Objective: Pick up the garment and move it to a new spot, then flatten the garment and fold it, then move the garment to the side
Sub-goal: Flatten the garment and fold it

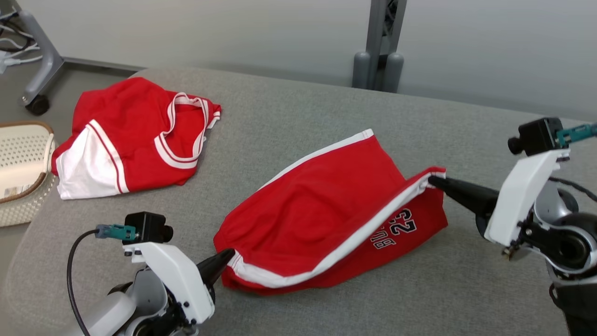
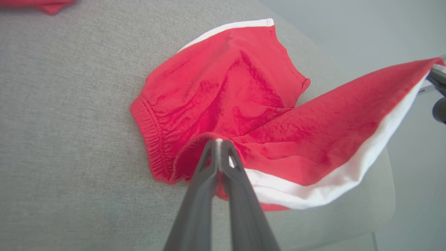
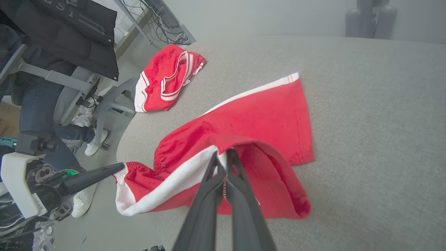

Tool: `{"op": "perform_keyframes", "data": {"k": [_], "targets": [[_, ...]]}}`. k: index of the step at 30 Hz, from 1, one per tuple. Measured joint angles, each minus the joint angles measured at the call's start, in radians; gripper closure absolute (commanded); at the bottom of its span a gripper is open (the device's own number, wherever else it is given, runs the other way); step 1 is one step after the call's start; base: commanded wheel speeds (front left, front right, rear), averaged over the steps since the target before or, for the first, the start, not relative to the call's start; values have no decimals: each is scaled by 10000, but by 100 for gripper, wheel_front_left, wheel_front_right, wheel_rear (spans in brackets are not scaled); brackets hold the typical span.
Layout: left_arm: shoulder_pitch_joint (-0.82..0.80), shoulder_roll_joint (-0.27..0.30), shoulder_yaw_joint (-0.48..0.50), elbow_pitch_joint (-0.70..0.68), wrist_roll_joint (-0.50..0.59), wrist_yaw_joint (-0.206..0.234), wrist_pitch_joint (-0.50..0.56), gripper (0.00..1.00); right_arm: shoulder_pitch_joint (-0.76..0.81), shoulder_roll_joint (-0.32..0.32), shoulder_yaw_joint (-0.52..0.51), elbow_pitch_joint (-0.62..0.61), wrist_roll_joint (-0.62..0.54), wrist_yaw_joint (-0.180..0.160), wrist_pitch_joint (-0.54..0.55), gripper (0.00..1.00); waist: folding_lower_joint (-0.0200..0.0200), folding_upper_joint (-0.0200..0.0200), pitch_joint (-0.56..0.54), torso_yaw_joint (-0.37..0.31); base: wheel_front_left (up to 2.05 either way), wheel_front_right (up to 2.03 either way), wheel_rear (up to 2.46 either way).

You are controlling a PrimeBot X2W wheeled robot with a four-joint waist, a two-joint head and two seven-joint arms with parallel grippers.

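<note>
**A:** Setting?

**B:** A robotics lab or test room, going by the fittings. There is a grey fabric-covered worktop [image 1: 298, 107] in front of a bare pale wall [image 1: 466, 37].

**A:** Supporting evidence?

**B:** In the head view, a castered equipment leg [image 1: 39, 65] with loose cables [image 1: 11, 44] stands at 10 o'clock. A grey metal post [image 1: 380, 46] is at 12 and a white perforated basket [image 1: 21, 163] at 9. In the right wrist view, a person [image 3: 35, 104] sits on an office chair [image 3: 69, 101] at 9 o'clock, and a cable bundle [image 3: 163, 19] runs along the floor at 11.
</note>
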Motion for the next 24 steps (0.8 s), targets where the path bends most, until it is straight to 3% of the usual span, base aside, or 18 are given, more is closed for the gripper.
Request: {"op": "perform_keyframes", "data": {"k": [17, 24], "targets": [[-971, -2270, 1091, 2456, -510, -138, -1461, 100, -2967, -142, 1127, 2909, -1300, 0, -1551, 100, 1, 0, 1464, 980, 0, 0, 0], [-1177, -2853, 1287, 3292, -665, -240, -1799, 100, -3689, -299, 1463, 4082, -1450, 0, -2249, 100, 0, 0, 1798, 1332, 0, 0, 0]]}}
